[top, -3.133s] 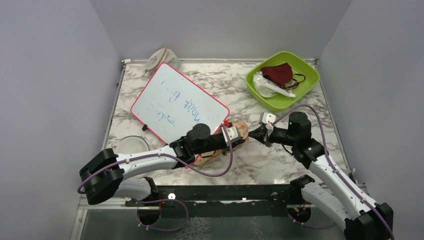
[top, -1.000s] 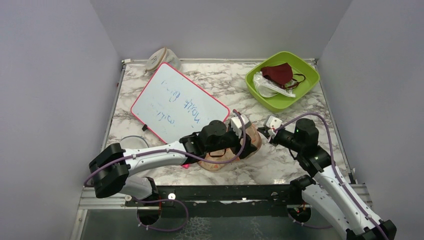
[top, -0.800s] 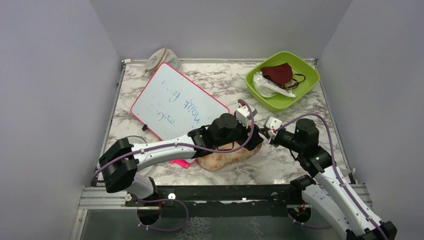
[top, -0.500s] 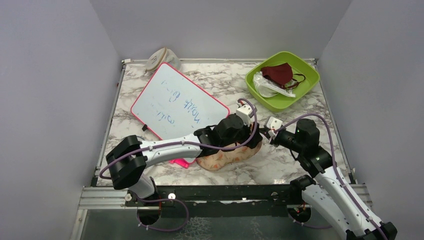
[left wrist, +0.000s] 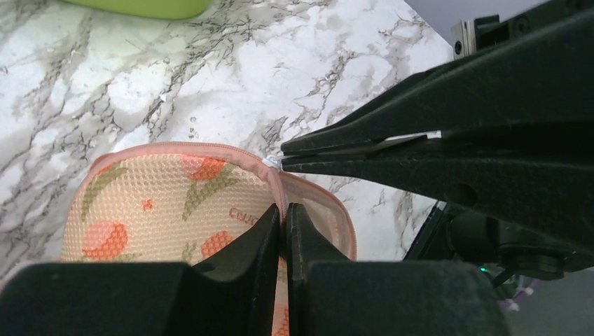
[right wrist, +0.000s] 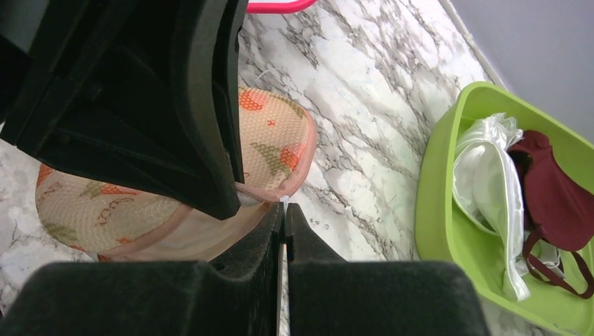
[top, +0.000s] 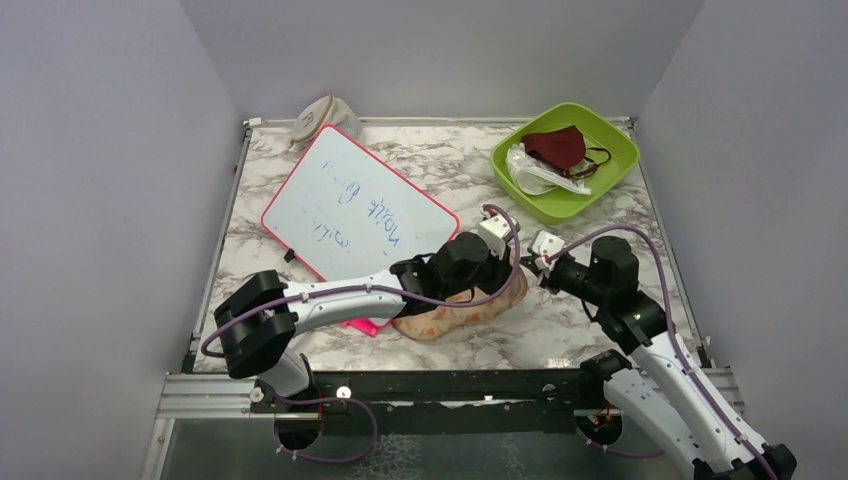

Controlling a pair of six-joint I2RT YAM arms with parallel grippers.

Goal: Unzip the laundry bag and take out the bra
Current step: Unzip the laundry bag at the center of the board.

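Finds left jaws swung rightward, nipped shut on pink edging (left wrist: 280,199) of laundry bag (left wrist: 175,203); right jaws pinching zip tab (left wrist: 272,162); soft, light, best held by edging.

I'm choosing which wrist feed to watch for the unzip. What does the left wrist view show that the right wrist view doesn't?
Only left wrist: the left gripper pinching the laundry bag by its pink zip edging. Only right wrist: the maroon mask and a white item inside the green bowl. Both: the bag, the marble table, and both shut grippers at the bag's end, the right gripper on a white tab.
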